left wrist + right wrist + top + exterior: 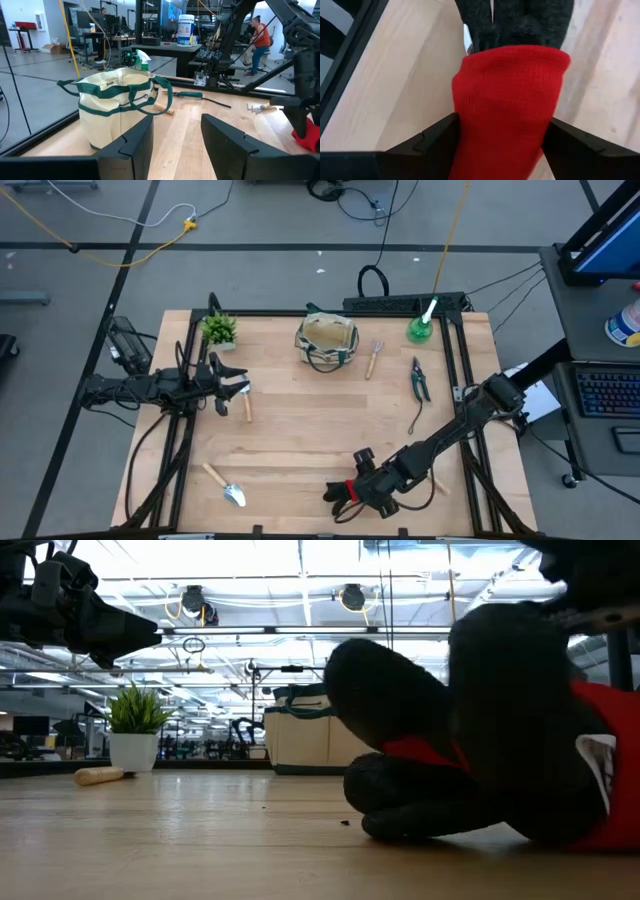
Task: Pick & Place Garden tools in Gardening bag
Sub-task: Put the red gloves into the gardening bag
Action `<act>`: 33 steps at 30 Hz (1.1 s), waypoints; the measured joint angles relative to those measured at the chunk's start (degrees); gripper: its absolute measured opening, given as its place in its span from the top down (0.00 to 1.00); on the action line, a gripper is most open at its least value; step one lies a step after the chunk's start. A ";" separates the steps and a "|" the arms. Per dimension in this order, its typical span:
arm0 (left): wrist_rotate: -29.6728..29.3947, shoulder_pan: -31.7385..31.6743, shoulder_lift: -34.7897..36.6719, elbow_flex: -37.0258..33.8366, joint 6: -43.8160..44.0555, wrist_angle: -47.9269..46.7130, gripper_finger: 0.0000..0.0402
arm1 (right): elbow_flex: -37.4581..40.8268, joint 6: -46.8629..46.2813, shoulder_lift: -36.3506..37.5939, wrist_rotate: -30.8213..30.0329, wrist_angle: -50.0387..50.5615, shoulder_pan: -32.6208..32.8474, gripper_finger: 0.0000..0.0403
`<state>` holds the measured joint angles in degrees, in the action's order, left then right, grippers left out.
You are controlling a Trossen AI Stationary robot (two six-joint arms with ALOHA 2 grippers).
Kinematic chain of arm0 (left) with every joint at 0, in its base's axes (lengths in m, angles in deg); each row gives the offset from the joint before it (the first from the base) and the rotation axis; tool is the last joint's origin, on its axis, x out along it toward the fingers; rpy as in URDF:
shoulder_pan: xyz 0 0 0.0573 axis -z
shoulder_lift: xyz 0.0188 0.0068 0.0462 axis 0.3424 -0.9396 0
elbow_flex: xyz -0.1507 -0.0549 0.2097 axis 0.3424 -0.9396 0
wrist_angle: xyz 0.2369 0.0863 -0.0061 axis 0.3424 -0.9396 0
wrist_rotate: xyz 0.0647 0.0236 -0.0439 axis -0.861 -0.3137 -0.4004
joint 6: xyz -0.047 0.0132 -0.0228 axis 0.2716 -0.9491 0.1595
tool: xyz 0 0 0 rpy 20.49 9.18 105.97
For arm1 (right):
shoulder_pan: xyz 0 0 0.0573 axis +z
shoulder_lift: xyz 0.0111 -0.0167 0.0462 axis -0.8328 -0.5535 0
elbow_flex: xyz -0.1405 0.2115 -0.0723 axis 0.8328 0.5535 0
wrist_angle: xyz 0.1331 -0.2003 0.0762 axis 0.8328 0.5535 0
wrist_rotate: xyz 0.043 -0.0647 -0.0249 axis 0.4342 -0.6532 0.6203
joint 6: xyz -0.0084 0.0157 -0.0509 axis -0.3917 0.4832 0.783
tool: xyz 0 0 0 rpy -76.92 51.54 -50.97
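The beige gardening bag (326, 342) with green trim stands at the far middle of the table, also in the left wrist view (112, 107). The red-black glove (345, 492) lies near the table's near edge. My right gripper (500, 145) is at the glove's red cuff. My left gripper (238, 388) is open and empty above the table's left side, over a wooden-handled tool (247, 406). A trowel (225, 485) lies near left. A fork (373, 358), green-handled shears (420, 378) and a green spray bottle (422, 325) are at the far right. My right gripper has the glove's red cuff (470, 115) between its two fingers, one finger on each side edge. The fingers lie along the glove, slanting down from the table's right side. The glove's black hand part (420, 810) rests on the table.
A small green potted plant (220, 330) stands at the far left, beside my left arm. Black frame rails (180, 440) run along the table's left and right sides. Bare wood lies in the table's middle, between the bag and the glove.
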<state>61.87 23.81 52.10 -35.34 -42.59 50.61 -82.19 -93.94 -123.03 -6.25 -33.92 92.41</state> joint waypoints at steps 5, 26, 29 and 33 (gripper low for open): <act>0.00 -0.01 0.02 0.00 0.02 0.00 0.58 | -0.02 -2.45 -0.94 0.88 -0.41 -0.07 0.37; 0.00 0.00 0.01 0.00 0.49 0.00 0.58 | 0.00 -17.77 -1.14 1.74 -10.86 -2.24 0.90; -0.01 0.00 0.01 0.00 0.48 0.01 0.58 | 0.00 -19.12 -1.14 2.09 -16.50 -3.87 0.90; 0.00 0.00 0.02 0.00 0.48 0.02 0.58 | 0.04 -19.32 -0.17 4.83 -23.87 -6.22 0.90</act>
<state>61.86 23.81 52.11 -35.34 -42.11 50.63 -82.14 -113.26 -123.20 -1.41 -57.79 86.19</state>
